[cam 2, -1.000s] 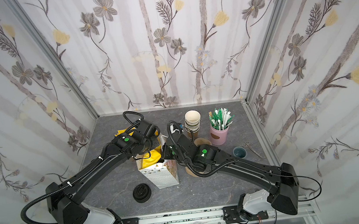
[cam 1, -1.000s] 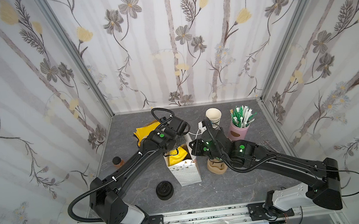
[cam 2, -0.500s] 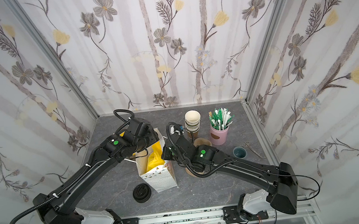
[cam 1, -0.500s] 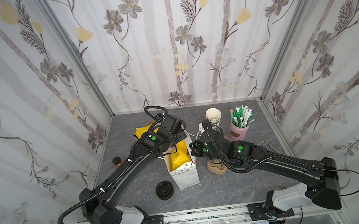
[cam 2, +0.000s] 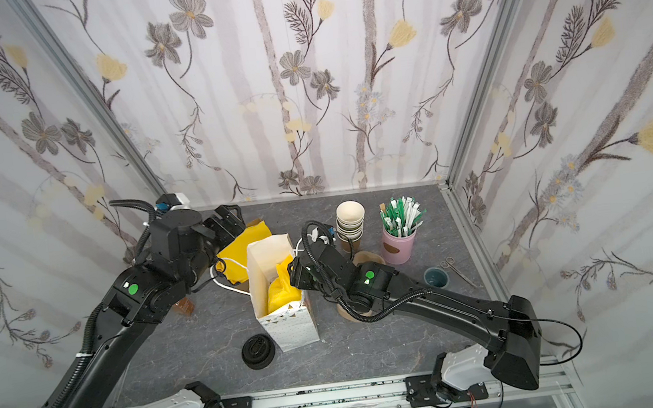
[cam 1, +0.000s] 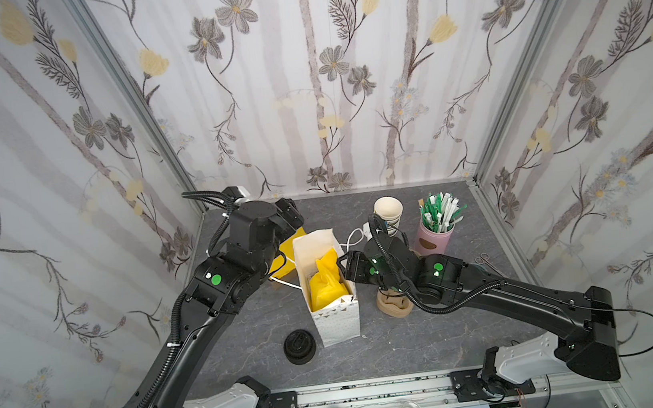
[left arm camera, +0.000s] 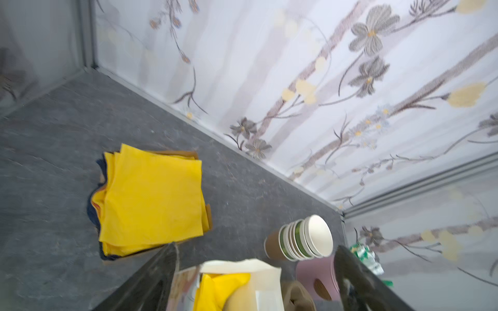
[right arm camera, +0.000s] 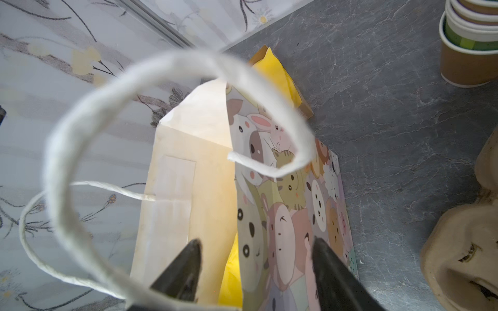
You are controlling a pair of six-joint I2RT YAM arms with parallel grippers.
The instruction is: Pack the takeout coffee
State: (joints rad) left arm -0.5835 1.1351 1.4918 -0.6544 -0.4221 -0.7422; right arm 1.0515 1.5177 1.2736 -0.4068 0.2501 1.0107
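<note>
Both jaws, closed at the mouth of the paper bag (cam 1: 338, 321) a second ago, now stand apart: the right jaws straddle its rim and the left jaws have drawn back. The bag stands open unaided, with a yellow napkin (cam 1: 325, 284) inside. The takeout coffee (cam 2: 184, 307) sits on the desk (cam 1: 416, 341), half hidden under the left arm, and probably goes in next.

My left arm (cam 1: 188, 325) comes up from the near left corner and bends at the elbow. The left gripper (left arm camera: 256, 247) points toward the back, with its jaws wide apart. My right arm (cam 1: 494, 294) lies low and reaches to the middle. The right gripper (right arm camera: 256, 242) has its jaws apart too.
</note>
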